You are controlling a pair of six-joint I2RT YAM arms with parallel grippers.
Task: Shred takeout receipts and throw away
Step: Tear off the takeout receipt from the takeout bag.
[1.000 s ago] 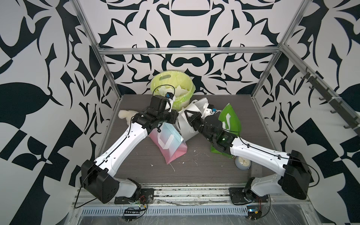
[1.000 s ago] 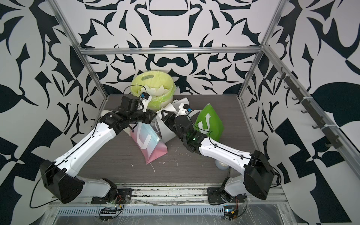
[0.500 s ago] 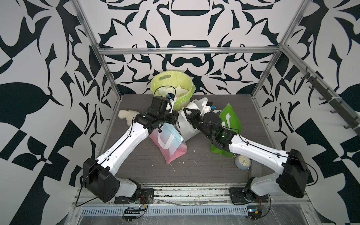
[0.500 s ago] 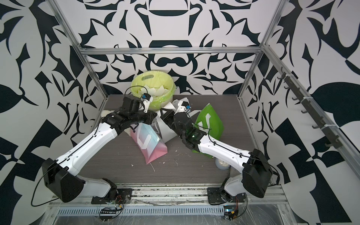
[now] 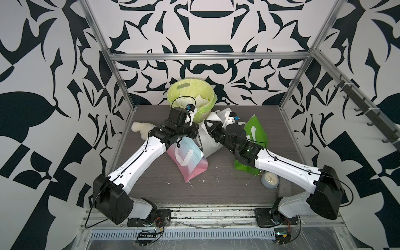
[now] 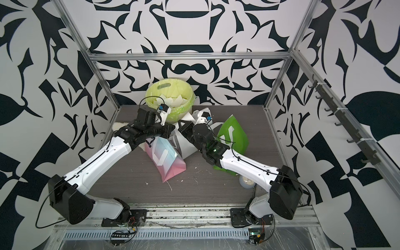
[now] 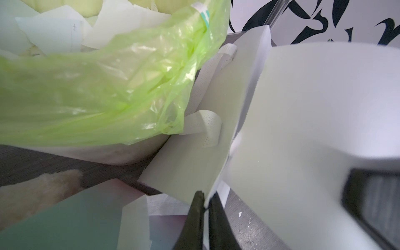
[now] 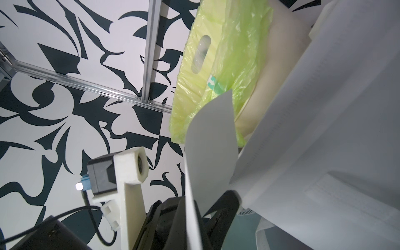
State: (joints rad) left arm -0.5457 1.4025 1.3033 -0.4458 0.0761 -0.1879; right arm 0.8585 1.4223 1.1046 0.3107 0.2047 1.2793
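The grey tabletop (image 5: 216,194), flecked with white crumbs, sat inside black-and-white patterned walls (image 5: 205,32). Torn scraps (image 5: 190,100) filled the bin (image 5: 173,95). Just in front of the bin, the left fingers (image 7: 195,216) and the right fingers (image 8: 228,200) pinched a receipt (image 7: 313,108). In both top views the arms hid that grip, and a clock (image 5: 269,179) far from the bin was partly covered in the top right one.

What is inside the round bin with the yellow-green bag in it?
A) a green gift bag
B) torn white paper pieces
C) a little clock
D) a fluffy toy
B: both top views show torn white paper pieces piled inside the bin, and the left wrist view shows them there too.
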